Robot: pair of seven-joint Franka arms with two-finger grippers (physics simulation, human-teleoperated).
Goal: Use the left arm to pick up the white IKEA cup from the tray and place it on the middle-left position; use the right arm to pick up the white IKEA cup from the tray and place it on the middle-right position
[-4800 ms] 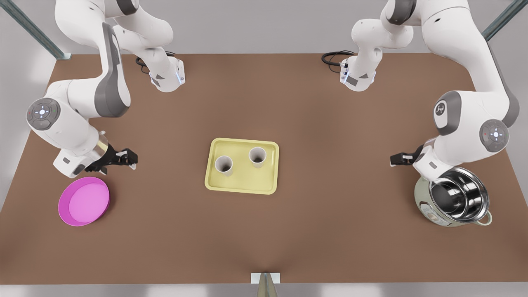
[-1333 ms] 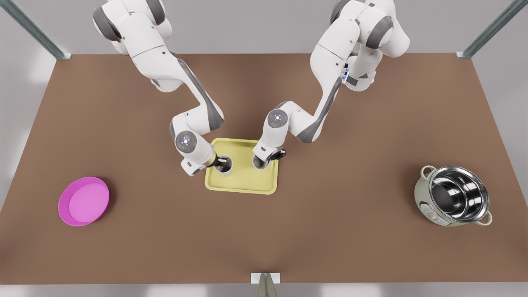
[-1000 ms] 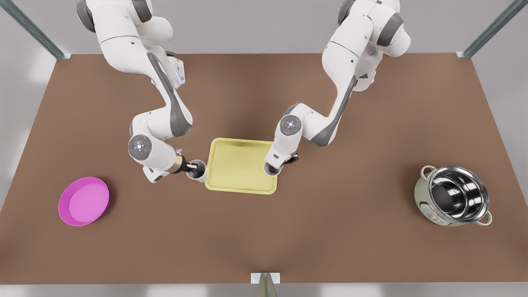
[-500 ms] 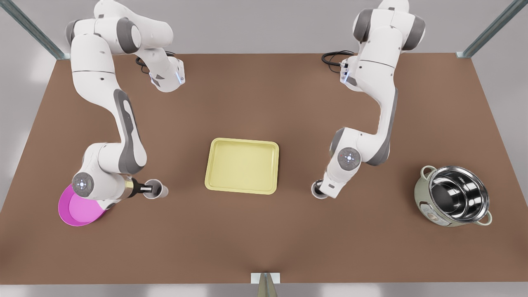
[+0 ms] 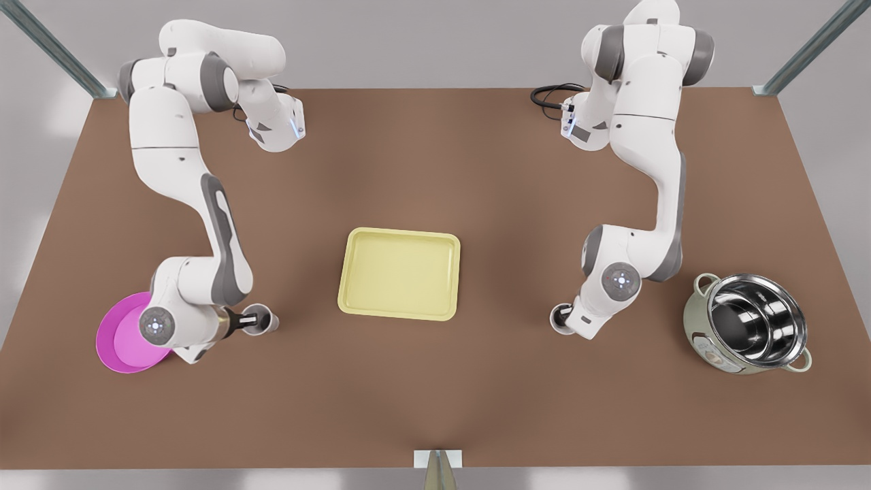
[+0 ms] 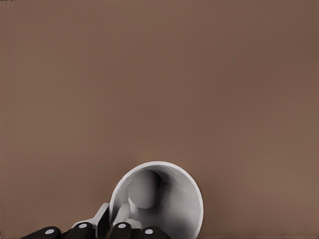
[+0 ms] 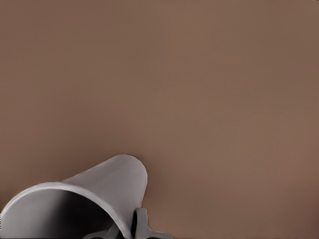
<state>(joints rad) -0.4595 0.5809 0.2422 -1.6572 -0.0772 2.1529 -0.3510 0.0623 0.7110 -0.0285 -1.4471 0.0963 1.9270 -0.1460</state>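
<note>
My left tool (image 5: pixel 249 320) pinches the rim of a white tapered cup (image 5: pixel 262 320), one finger inside the mouth and one outside, seen closely in the left wrist view (image 6: pixel 133 230) with the cup (image 6: pixel 164 199) over bare brown worktop (image 6: pixel 159 79). This cup sits toward the front view's left, between the round pink dish (image 5: pixel 126 337) and the flat pale-yellow rectangular tray (image 5: pixel 399 273), well apart from the tray. My right tool (image 5: pixel 566 320) likewise grips the wall of a second white cup (image 5: pixel 561 318), shown tilted in the right wrist view (image 7: pixel 84 199), between the tray and the steel-lined pot (image 5: pixel 748 332).
</note>
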